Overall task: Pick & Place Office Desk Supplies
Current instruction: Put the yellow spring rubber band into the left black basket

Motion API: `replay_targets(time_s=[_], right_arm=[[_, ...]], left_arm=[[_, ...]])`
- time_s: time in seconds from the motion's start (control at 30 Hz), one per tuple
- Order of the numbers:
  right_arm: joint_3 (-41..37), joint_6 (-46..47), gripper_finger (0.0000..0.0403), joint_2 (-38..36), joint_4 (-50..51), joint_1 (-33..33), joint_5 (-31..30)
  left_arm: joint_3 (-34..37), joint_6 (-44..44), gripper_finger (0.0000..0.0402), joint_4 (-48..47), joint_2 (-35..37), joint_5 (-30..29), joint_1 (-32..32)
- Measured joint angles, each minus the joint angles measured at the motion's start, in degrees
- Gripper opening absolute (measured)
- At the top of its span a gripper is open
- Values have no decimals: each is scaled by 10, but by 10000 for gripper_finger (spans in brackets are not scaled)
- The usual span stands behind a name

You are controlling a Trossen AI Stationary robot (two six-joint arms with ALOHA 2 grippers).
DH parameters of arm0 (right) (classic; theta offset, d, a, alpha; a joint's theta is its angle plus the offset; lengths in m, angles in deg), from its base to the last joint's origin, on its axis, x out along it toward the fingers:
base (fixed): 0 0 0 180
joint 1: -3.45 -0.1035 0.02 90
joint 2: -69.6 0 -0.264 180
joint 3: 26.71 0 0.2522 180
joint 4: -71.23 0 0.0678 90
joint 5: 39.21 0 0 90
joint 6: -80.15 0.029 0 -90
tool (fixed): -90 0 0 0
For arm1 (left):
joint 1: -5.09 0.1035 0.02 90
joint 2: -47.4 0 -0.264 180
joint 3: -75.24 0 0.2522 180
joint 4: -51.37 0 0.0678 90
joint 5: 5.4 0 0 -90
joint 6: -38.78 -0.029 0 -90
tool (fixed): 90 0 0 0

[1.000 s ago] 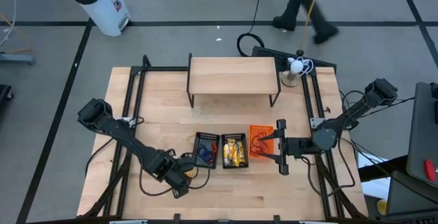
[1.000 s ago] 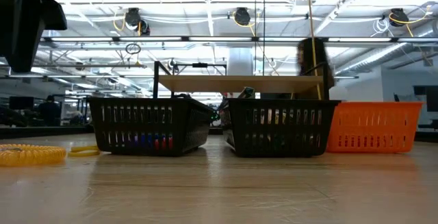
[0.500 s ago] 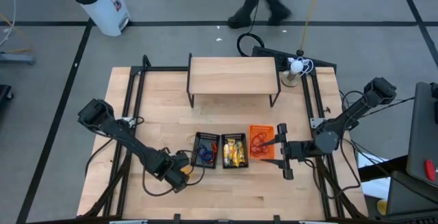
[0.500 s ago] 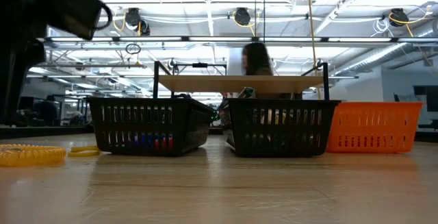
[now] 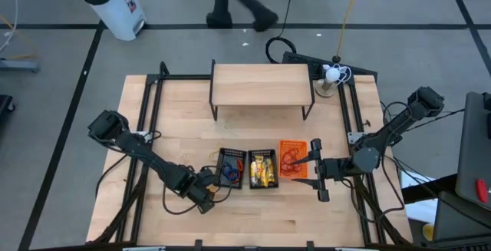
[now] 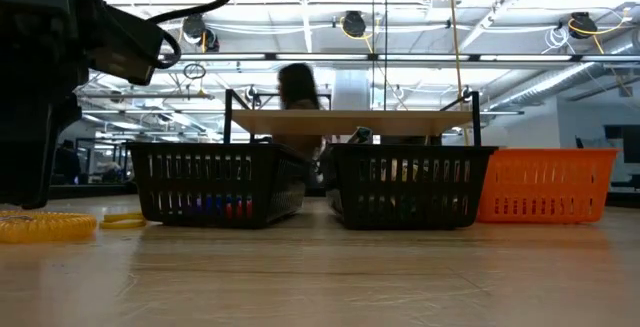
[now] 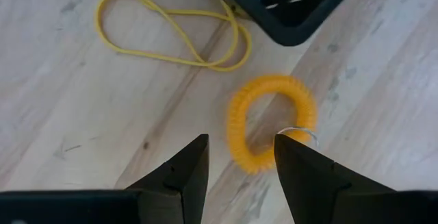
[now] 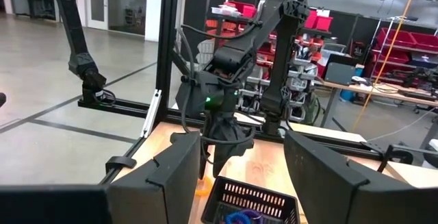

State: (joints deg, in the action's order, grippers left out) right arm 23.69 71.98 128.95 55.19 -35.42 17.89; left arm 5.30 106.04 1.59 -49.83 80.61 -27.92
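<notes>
My left gripper (image 5: 202,196) hangs open near the table's near edge, beside the left black basket (image 5: 230,168). In the left wrist view its fingers (image 7: 239,166) stand over a yellow coiled loop (image 7: 270,121) with a small silvery ring, which lies flat on the wood. A thin yellow rubber band (image 7: 171,35) lies past it by the basket's corner (image 7: 287,5). The low view shows the coil (image 6: 45,225) and band (image 6: 122,221) at the left. My right gripper (image 5: 316,168) waits open beside the orange basket (image 5: 291,159).
Three small baskets stand in a row: the left black one with blue and red bits, the middle black one (image 5: 263,170) with yellow pieces, and the orange one with red loops. A wooden shelf (image 5: 261,86) stands toward the far edge. A person (image 5: 234,1) walks beyond the table.
My left gripper has come down toward the table over the yellow coil, staying open. The person beyond the far edge has walked from right to left.
</notes>
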Motion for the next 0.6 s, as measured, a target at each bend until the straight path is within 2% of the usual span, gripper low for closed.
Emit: replay_targets(time_s=[0.6], right_arm=[[0, -2, 201, 0, 1, 0, 0]], left_arm=[[18, 18, 166, 26, 0, 0, 0]])
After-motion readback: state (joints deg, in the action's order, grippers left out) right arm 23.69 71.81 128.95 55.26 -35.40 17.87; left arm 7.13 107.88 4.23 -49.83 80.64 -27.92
